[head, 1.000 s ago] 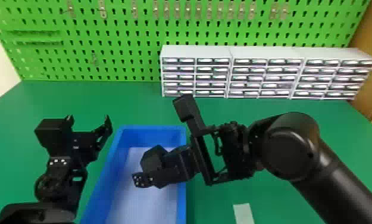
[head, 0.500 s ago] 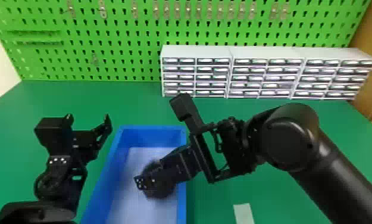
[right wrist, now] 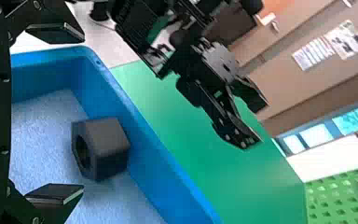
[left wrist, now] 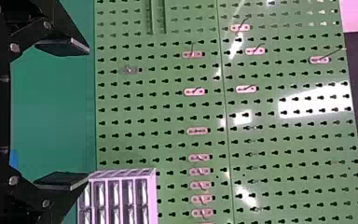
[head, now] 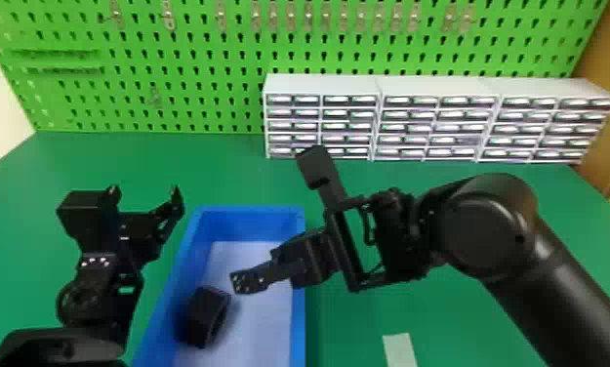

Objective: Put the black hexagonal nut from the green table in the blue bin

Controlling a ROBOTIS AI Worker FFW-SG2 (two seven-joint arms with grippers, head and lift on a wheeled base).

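Below and left of centre in the head view, the black hexagonal nut (head: 206, 315) is inside the blue bin (head: 297, 322), close beside its left wall; whether it touches that wall cannot be confirmed. The right hand (right wrist: 83, 112) is over the bin with its fingers spread wide and nothing pinched between them. The left hand (head: 144, 189), also spread and empty, is parked left of the bin, above the green desk (head: 196, 166). Step in hand, as judged: release complete, clearance pending. Next move: raise the right hand, keep its fingers apart, then retract it toward the right of the frame. Precaution: avoid striking the bin's rim or nudging the nut.
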